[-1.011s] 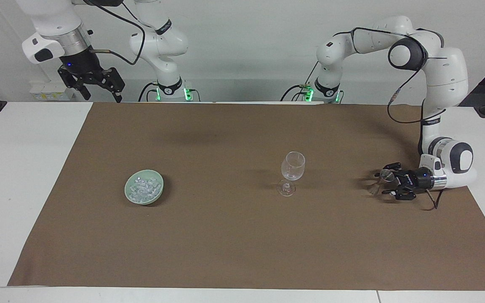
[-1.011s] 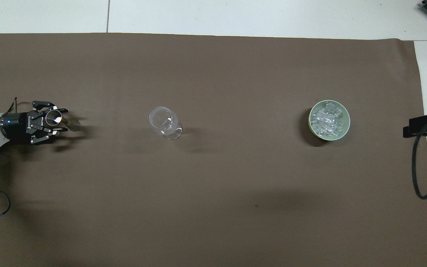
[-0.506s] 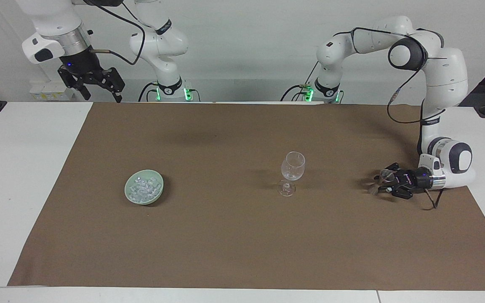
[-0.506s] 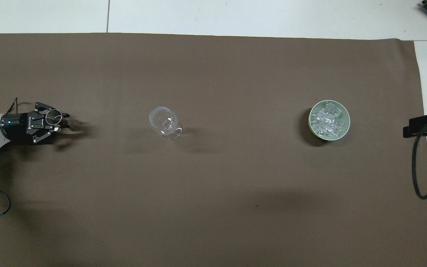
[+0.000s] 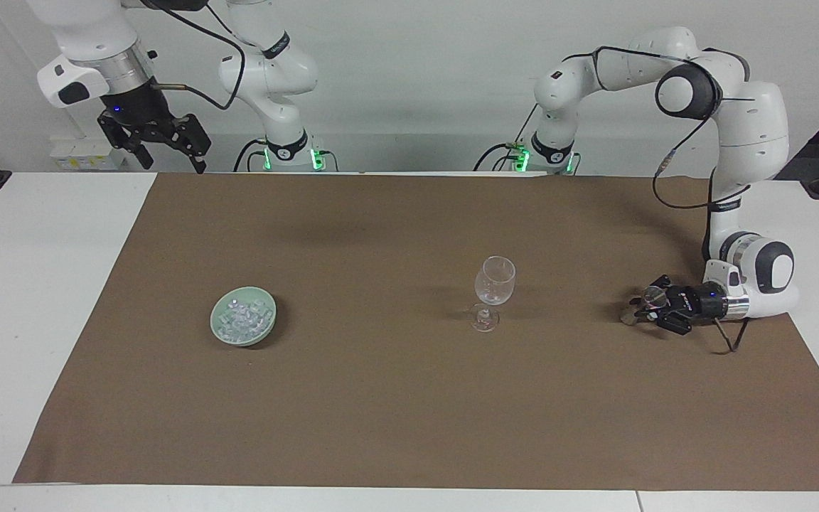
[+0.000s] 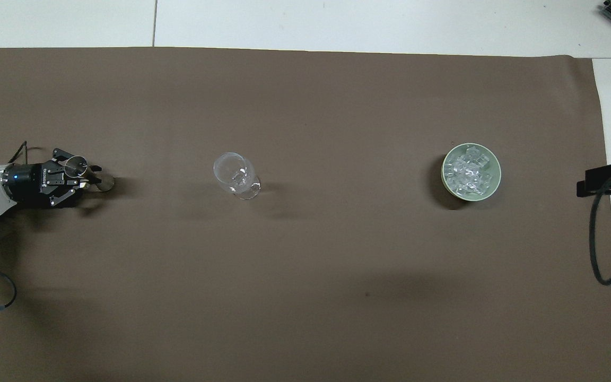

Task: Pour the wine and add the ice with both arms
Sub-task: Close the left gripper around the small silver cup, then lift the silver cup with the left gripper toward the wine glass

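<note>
An empty wine glass [image 5: 494, 284] [image 6: 234, 172] stands upright mid-cloth. The ice [image 5: 242, 318] [image 6: 467, 172] is heaped in a pale green dish [image 5: 267, 328] [image 6: 496, 183] toward the right arm's end. At the left arm's end, my left gripper [image 5: 648, 307] [image 6: 89, 178] lies low and level over the cloth. It is closing on a small clear glass vessel [image 5: 654, 294] [image 6: 76, 166] that stands on the cloth. Whether that vessel holds wine I cannot tell. My right gripper [image 5: 175, 165] waits open, high over the cloth at the right arm's end, holding nothing.
A brown cloth [image 5: 409, 398] [image 6: 305, 297] covers most of the white table [image 5: 33, 284]. The left arm's black cable [image 5: 729, 341] trails onto the cloth beside its wrist. A black cable loop [image 6: 600, 239] hangs at the right arm's end.
The left gripper's fingers have closed in on the small glass vessel, and the hand has edged slightly toward the table's middle. The right arm has barely shifted.
</note>
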You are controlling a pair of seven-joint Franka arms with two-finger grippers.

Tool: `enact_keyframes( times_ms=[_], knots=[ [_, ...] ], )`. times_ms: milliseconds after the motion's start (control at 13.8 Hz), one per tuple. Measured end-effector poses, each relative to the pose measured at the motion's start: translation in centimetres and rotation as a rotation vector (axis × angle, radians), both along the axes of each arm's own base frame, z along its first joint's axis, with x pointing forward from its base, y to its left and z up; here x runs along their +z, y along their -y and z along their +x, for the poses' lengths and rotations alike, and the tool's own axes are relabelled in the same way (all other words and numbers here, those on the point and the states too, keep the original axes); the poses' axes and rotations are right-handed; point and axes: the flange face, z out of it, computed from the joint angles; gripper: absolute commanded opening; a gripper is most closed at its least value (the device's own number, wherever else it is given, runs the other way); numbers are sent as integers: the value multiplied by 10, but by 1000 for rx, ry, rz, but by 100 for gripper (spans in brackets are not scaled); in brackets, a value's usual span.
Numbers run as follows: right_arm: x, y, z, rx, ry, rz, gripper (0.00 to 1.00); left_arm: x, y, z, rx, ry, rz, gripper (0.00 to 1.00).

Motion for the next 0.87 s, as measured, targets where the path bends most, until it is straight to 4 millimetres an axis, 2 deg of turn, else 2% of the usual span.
enact_keyframes(
  times_ms=[289, 433, 578, 867],
  knots=[
    [0, 0, 0, 0, 0, 0, 100, 1, 2, 1, -5, 10, -6, 13],
    [0, 0, 0, 0, 0, 0, 100, 10, 13, 6, -25, 29, -26, 13],
    [0, 0, 0, 0, 0, 0, 100, 29, 24, 12, -50, 61, -38, 13],
    [0, 0, 0, 0, 0, 0, 100, 83, 38, 22, -89, 134, 0, 11]
  ],
)
